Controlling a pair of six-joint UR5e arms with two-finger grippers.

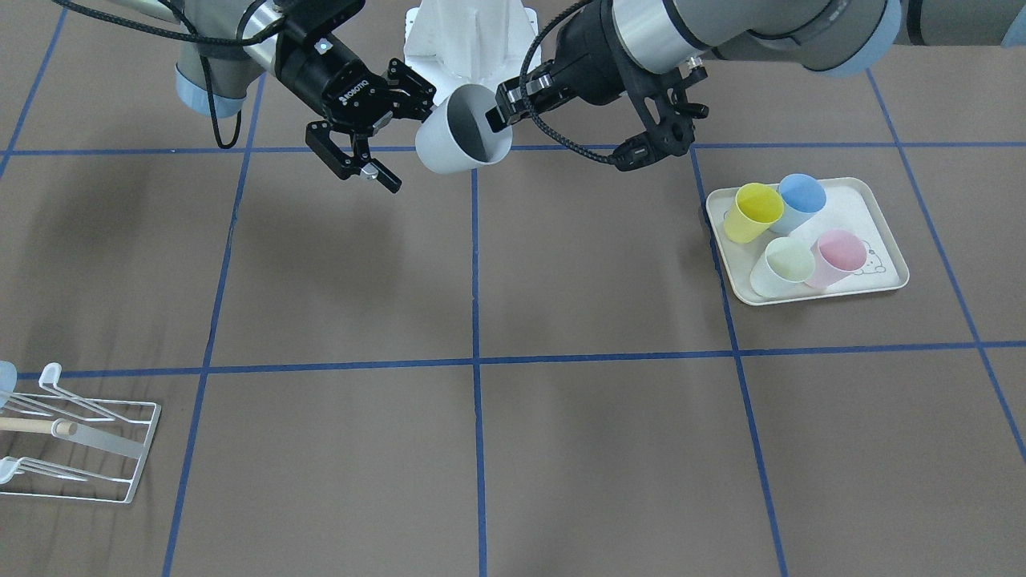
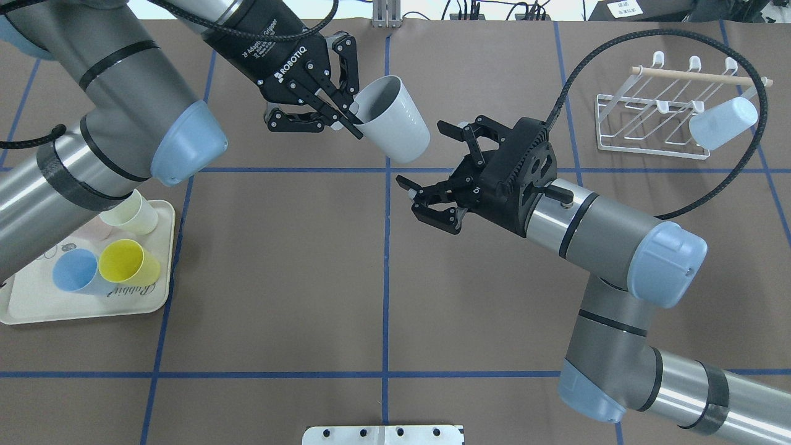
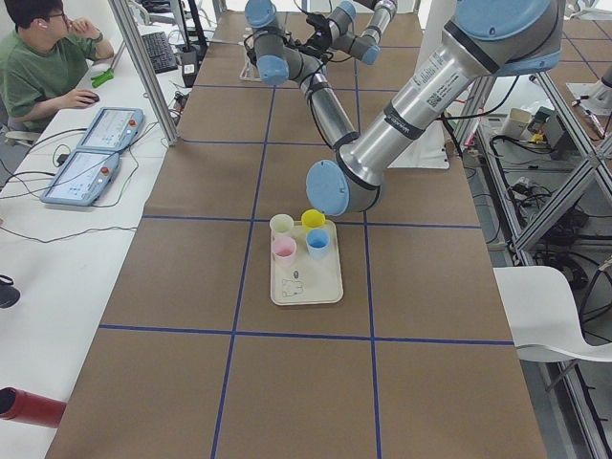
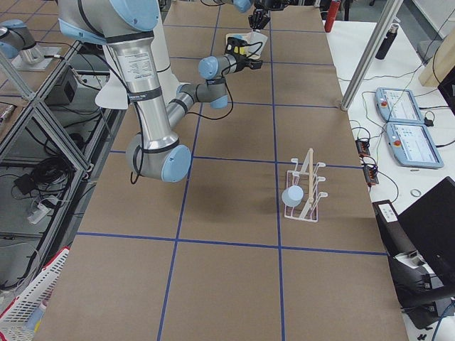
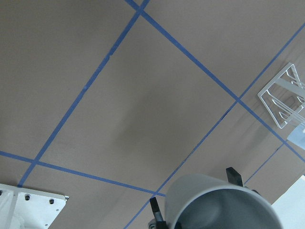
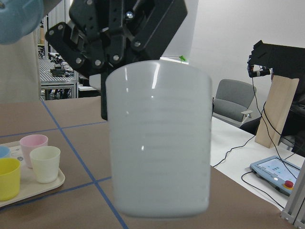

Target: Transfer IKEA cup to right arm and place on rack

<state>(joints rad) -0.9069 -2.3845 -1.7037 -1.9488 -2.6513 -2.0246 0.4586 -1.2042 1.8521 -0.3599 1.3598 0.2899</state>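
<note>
White cup (image 2: 395, 123) hangs tilted over the table (image 2: 278, 278) middle. Left gripper (image 2: 349, 120) is clamped on its rim, 1 finger inside, leaving the wall free. Right gripper (image 2: 421, 154) faces that wall, jaws apart, just beside it and not touching, so handover looks not yet done. Rack (image 2: 649, 117) sits well apart and holds 1 blue cup (image 2: 723, 122).

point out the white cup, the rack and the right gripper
white cup (image 2: 395, 127), overhead view, on its side wall
rack (image 2: 680, 75), overhead view, on its wooden dowel
right gripper (image 2: 420, 153), overhead view, midway between its open fingertips
</note>
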